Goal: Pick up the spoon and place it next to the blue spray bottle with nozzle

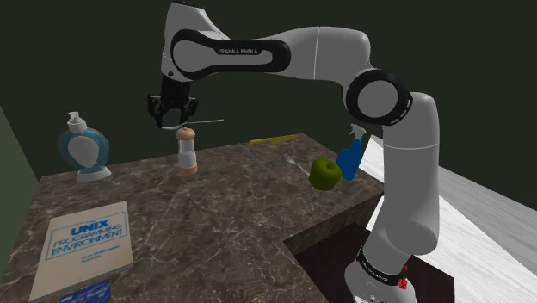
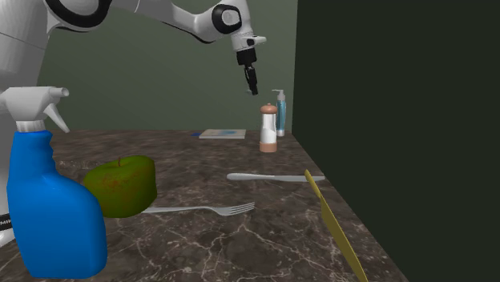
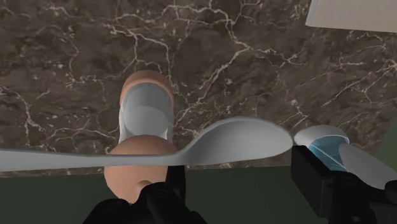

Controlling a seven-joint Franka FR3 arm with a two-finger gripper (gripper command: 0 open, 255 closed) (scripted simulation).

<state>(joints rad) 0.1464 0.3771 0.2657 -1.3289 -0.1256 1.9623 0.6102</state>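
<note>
Spoon (image 1: 196,123) is aloft at the shoulder view's upper left of centre, lying level above a shaker (image 1: 186,153). Claw (image 1: 173,119) is closed on it, seemingly near the bowl end. Judged light, stiff and smooth, so it could pivot or slip; a hold nearer mid-handle would balance better. Blue spray bottle (image 1: 348,160) stands right of centre on the surface (image 1: 215,207).

From the shoulder we look down across the marble counter (image 1: 224,215) from beside the stand (image 1: 331,251), from low by the blue spray bottle (image 2: 52,208) we face along it, and the wrist camera hangs close above the shaker (image 3: 145,118) that all three views share.
</note>
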